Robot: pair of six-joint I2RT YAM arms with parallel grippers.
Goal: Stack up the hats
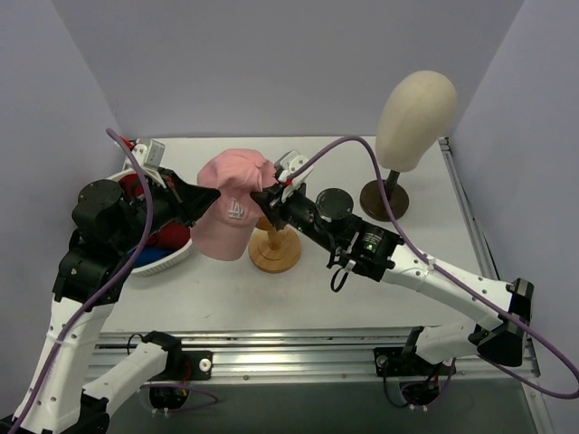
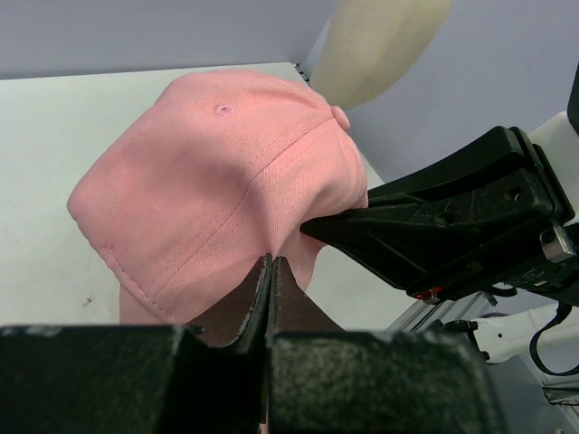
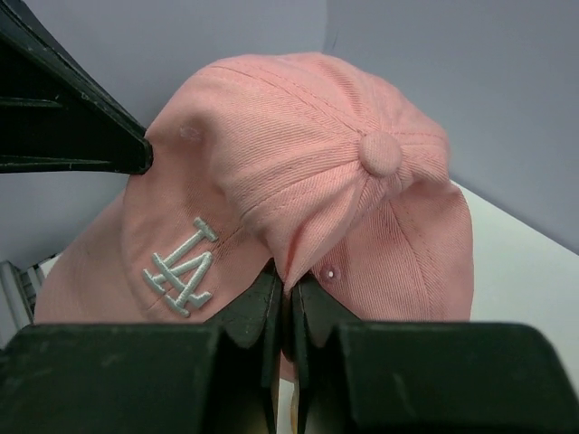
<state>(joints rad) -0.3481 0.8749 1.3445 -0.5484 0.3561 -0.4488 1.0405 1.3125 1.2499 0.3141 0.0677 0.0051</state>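
Note:
The pink cap (image 1: 233,201) with a white LA logo hangs in the air over the wooden stand (image 1: 274,250), held from both sides. My left gripper (image 1: 201,195) is shut on its left edge; the left wrist view shows the jaws pinching pink fabric (image 2: 208,181). My right gripper (image 1: 270,196) is shut on a fold of the crown (image 3: 298,172), next to the top button. A red hat (image 1: 136,186) and a blue hat (image 1: 152,257) lie in the basket at the left, partly hidden by my left arm. The fourth hat is out of view.
The white basket (image 1: 177,255) sits at the left. The cream mannequin head (image 1: 416,107) stands on its dark base (image 1: 384,200) at the back right and also shows in the left wrist view (image 2: 380,45). Grey walls enclose the table.

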